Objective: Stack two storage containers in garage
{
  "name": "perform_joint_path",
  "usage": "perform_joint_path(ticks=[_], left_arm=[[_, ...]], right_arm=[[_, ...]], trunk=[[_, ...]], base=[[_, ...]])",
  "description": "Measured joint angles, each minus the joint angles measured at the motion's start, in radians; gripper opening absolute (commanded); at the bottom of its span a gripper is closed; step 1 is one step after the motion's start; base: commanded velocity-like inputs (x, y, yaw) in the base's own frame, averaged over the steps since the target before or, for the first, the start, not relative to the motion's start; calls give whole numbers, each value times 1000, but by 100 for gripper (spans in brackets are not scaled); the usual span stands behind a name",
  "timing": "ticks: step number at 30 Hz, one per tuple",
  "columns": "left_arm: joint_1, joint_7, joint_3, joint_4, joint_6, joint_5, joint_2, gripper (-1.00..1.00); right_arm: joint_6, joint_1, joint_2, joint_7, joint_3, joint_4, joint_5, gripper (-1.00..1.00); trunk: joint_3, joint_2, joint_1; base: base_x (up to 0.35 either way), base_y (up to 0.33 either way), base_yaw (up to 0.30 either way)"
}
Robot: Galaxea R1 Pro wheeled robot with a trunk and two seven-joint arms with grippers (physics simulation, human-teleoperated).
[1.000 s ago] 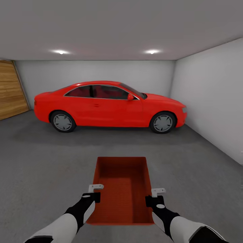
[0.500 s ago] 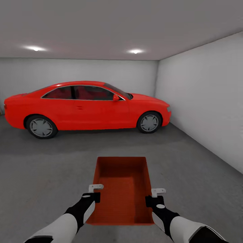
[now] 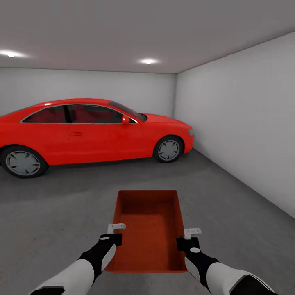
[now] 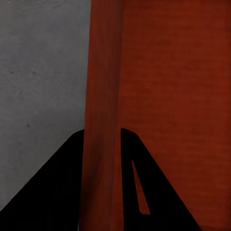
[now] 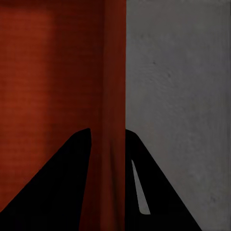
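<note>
We are in a garage: a red car (image 3: 90, 131) stands parked on the dark grey concrete floor (image 3: 229, 205), between plain pale walls (image 3: 246, 123), under recessed ceiling lights (image 3: 148, 61).

Even, soft light from ceiling spots (image 3: 148, 61)

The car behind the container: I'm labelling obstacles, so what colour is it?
Bright red, with grey wheels; the car shows best in the head view.

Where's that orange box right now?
In the head view the storage container sits low and centre, carried above the grey floor between the left gripper and right gripper, with the red car beyond.
</note>
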Motion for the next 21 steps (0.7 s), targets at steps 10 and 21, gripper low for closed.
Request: perform_joint_path(ticks=[10,21], left_arm=[[0,1,-1,0,-3,2,0,-100],[0,1,-2,1,-1,2,0,-100]], right_arm=[[0,0,-1,-1,2,-2,0,-100],[0,0,-1,0,1,-1,0,-100]], trunk=[[0,0,1],[0,0,1]], base=[[109,0,-95],[2,0,-279]])
